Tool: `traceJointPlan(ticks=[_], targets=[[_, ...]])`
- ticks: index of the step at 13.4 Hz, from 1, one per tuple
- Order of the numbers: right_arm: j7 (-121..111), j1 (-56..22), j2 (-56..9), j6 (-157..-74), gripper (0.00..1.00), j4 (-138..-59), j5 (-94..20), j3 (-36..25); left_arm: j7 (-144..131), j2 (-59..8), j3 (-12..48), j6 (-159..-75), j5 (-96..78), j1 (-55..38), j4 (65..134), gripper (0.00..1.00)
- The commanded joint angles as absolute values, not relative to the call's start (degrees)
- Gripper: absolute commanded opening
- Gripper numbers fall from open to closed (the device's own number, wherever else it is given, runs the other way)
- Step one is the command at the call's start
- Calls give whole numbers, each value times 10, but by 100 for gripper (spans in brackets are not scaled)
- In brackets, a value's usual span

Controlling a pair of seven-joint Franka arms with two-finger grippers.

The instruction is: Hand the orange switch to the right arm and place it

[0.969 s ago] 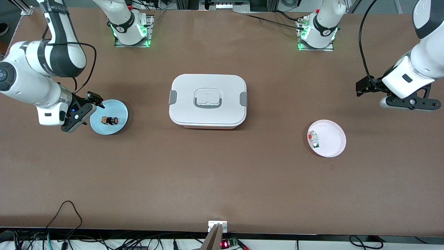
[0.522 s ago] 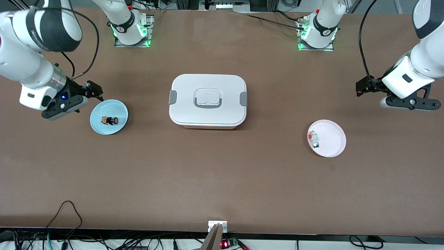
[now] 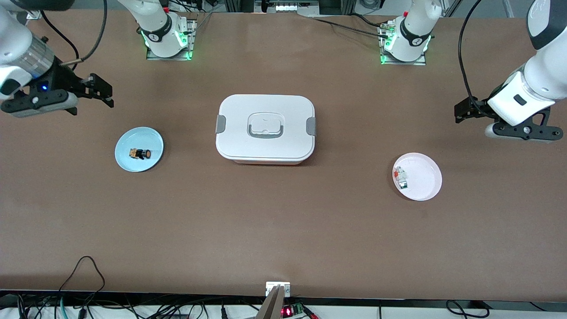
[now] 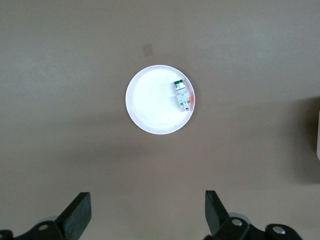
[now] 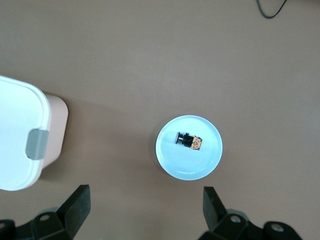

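On the blue plate (image 3: 139, 149): orange switch (image 3: 140, 153), untouched.
Right end effector (image 3: 95, 91) wide at plate's eleven o'clock; left end effector (image 3: 465, 113) wide, waiting.

White arms with dark grey joints, green-lit bases, looping black cables, and black fingers (image 5: 79, 202).

No text, label, brand, number or sign can be read on anything here.
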State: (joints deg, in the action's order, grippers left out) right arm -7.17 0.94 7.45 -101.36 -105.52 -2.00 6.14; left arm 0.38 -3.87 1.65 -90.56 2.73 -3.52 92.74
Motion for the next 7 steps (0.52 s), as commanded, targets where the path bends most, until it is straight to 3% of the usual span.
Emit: traceJointPlan(ticks=[1, 3, 7], targets=[[-49, -19, 79, -1003, 100, -1041, -16, 29, 5, -29, 14, -903, 17, -35, 934, 100], [-49, -52, 82, -998, 100, -1041, -15, -9, 5, -29, 14, -903, 17, -35, 934, 100], [-10, -40, 84, -987, 100, -1034, -13, -9, 6, -29, 14, -903, 17, -35, 934, 100]])
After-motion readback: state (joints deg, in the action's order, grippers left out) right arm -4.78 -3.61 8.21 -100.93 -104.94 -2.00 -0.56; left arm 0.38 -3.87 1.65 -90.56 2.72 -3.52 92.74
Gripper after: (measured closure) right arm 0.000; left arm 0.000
